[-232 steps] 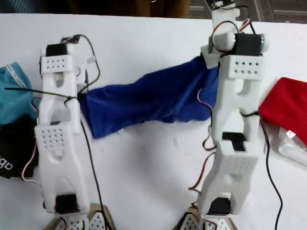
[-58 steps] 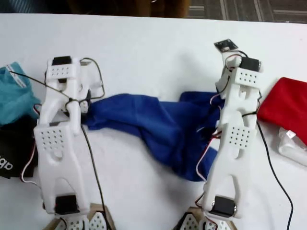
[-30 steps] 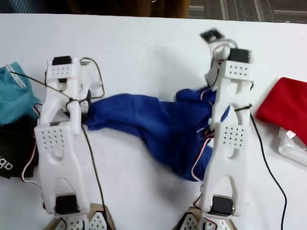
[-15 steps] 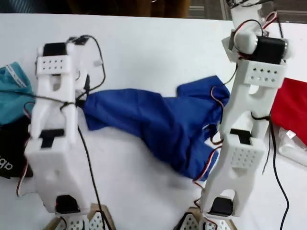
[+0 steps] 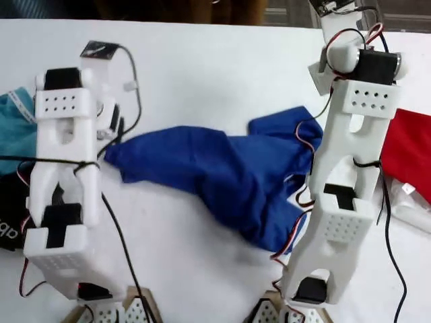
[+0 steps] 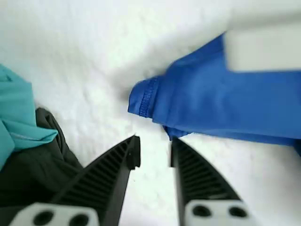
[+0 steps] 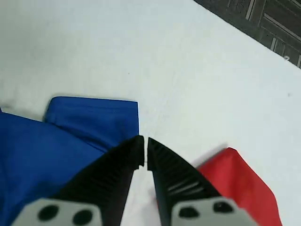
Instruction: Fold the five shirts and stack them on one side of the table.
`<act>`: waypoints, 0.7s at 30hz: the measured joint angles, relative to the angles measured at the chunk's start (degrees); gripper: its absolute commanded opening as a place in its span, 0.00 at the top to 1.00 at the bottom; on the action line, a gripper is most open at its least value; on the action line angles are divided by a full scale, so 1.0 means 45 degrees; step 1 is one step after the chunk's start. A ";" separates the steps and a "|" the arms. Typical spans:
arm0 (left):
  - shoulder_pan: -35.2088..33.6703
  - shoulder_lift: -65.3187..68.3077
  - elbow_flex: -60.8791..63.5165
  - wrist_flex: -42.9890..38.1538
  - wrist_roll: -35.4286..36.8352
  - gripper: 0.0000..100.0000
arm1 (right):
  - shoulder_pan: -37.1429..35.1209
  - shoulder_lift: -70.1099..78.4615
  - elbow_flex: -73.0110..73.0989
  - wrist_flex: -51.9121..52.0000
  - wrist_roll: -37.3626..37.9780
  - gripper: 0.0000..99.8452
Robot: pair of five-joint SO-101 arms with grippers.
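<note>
A blue shirt (image 5: 229, 168) lies crumpled on the white table between the two arms. In the left wrist view my left gripper (image 6: 154, 153) hangs open above bare table, just short of the blue shirt's (image 6: 225, 103) sleeve hem, with nothing between its fingers. My right gripper (image 7: 145, 151) is shut on nothing, above the table beside a sleeve of the blue shirt (image 7: 89, 117). A teal shirt (image 5: 13, 128) and a black shirt (image 5: 10, 215) lie bunched at the table's left edge, and a red shirt (image 5: 411, 148) lies at the right edge.
A white plastic item (image 5: 412, 205) lies in front of the red shirt. Dark floor (image 7: 263, 23) starts beyond the table's far edge. Loose cables run along both arms. Bare table (image 5: 202, 74) stretches behind the blue shirt.
The shirt was earlier stretched between both grippers and now lies crumpled and let go. In the last second only the left arm rose away from it.
</note>
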 measured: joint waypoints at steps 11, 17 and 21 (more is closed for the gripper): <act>-0.0332 0.0000 0.0449 -0.1875 0.1289 0.78 | 0.0000 0.0000 0.0059 0.0000 0.0000 0.98; -0.1289 0.0527 0.1934 -0.2989 -0.0527 0.78 | -0.0078 0.0000 0.0059 0.0000 0.0000 0.98; -0.1172 0.1680 0.2032 -0.2989 -0.2422 0.78 | -0.0059 0.0000 0.0059 0.0000 0.0000 0.98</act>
